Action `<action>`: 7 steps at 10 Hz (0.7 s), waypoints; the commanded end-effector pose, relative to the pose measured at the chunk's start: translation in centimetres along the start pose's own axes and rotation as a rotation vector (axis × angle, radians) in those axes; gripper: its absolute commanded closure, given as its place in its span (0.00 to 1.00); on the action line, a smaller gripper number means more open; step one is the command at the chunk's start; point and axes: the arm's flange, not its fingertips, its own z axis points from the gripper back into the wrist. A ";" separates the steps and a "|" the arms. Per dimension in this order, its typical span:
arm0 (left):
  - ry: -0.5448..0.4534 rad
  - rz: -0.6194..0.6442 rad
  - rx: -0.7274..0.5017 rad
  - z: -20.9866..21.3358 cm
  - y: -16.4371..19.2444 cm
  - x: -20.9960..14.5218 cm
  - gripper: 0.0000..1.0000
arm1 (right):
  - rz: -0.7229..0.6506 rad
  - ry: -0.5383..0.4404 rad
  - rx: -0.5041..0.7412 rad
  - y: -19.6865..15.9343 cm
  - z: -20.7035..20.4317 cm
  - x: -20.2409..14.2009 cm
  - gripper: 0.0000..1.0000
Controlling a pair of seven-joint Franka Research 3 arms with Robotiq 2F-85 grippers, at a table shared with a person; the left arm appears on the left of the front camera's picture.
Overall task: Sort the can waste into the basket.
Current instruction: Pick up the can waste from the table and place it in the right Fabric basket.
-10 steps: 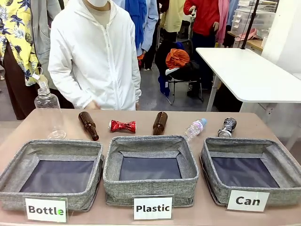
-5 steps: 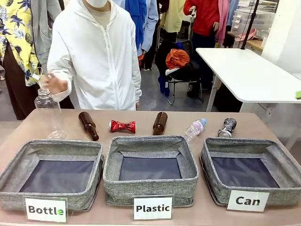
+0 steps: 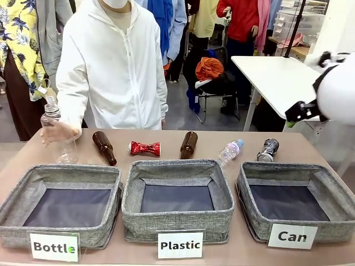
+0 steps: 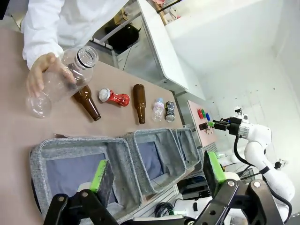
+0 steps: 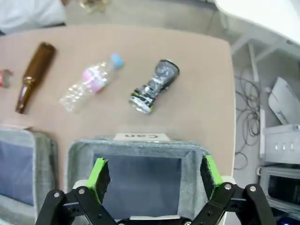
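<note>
A shiny red crushed can (image 3: 144, 148) lies on the brown table beyond the middle bin. A dark silver-black crushed can (image 3: 268, 149) lies beyond the grey "Can" basket (image 3: 256, 224) at the right. In the right wrist view my right gripper (image 5: 154, 172) hangs open and empty high above that basket (image 5: 136, 146), with the dark can (image 5: 153, 86) just past it. My right arm (image 3: 338, 94) enters from the upper right. My left gripper (image 4: 157, 171) is open and empty, high up off to the left side, far from the red can (image 4: 115, 97).
Grey bins labelled "Bottle" (image 3: 11, 219) and "Plastic" (image 3: 133, 219) stand left of the basket. Two brown glass bottles (image 3: 104, 148) (image 3: 188, 144) and a small clear bottle (image 3: 229, 151) lie among the cans. A person's hand (image 3: 58, 132) grips a large clear bottle (image 3: 51, 115) at far left.
My right arm has come into view at the upper right. The person's hand has dropped onto the large clear bottle and gripped it.
</note>
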 end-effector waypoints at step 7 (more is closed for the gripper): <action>-0.011 -0.023 -0.020 0.0 0.1 0.1 0.00 | -0.057 -0.003 0.081 -1.4 -1.2 1.4 0.00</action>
